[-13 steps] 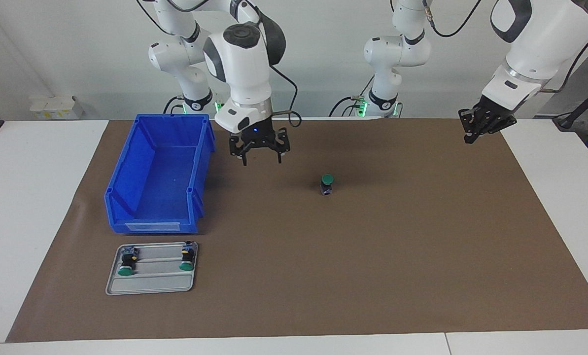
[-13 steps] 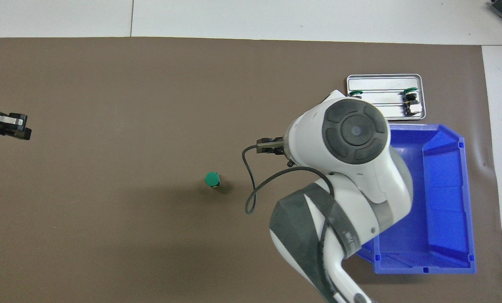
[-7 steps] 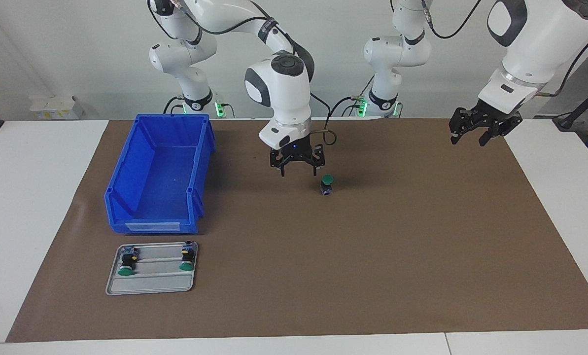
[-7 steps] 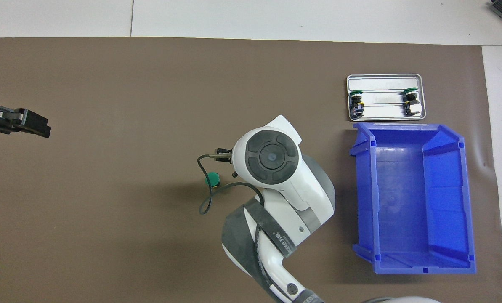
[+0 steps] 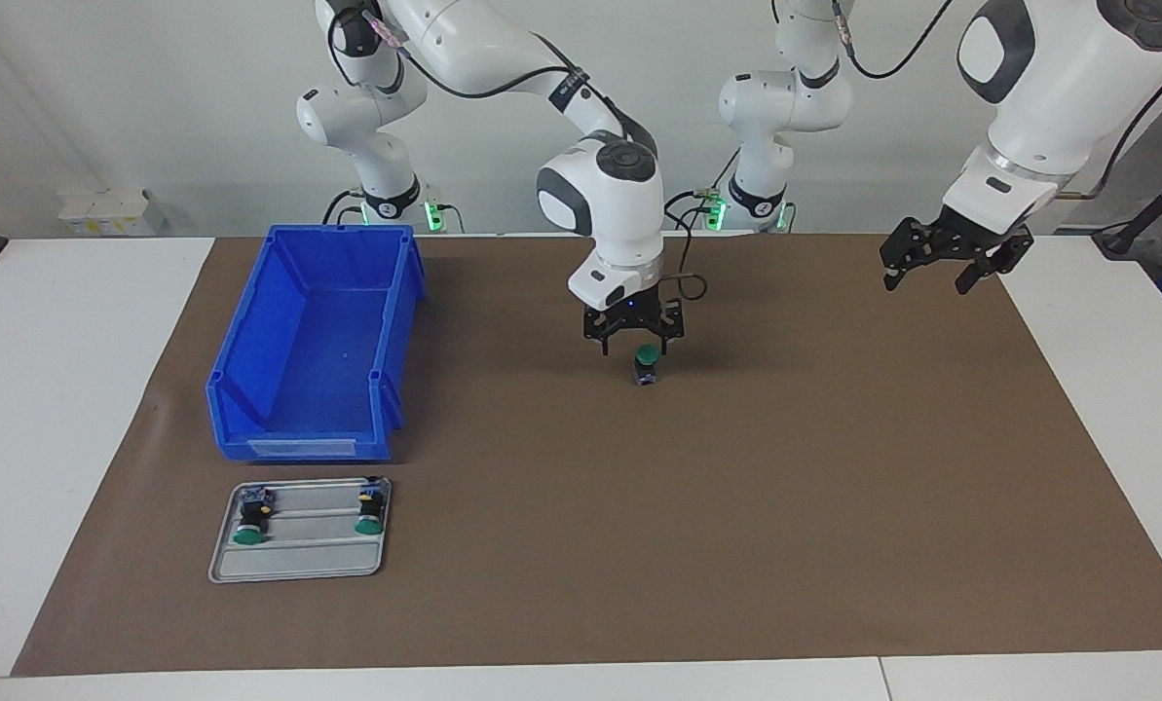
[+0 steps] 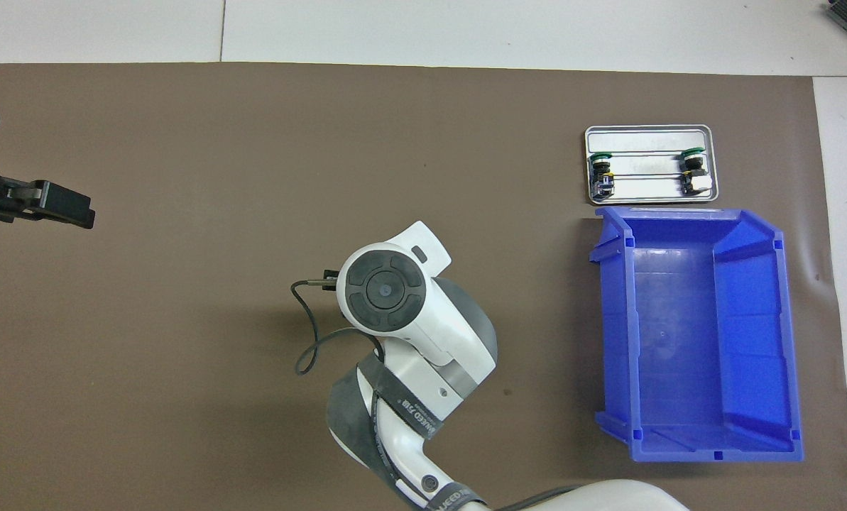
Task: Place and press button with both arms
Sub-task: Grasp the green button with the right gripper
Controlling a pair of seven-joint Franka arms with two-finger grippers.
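Your right claw [image 5: 634,336] hangs directly over the button [image 5: 647,364], fingers spread apart to either side of the green cap — whether they touch it cannot be told. The button stands upright on the brown mat [image 5: 736,506], near the middle of the table [image 5: 55,389], green cap up. In the overhead view the right arm's wrist covers the button entirely.

Your left claw [image 5: 941,261] is up in the air over the mat's edge at the left arm's end of the table, fingers apart, holding nothing; that arm waits.

Toward the right arm's end you have the blue bin [image 5: 313,341], nothing in it that shows. Just beside the bin, farther from the robots, sits the metal tray [image 5: 298,563] — two more buttons lie on their sides in it, one [image 5: 249,518] toward the right arm's end, the other [image 5: 370,508] toward the table's middle, well apart from each other.
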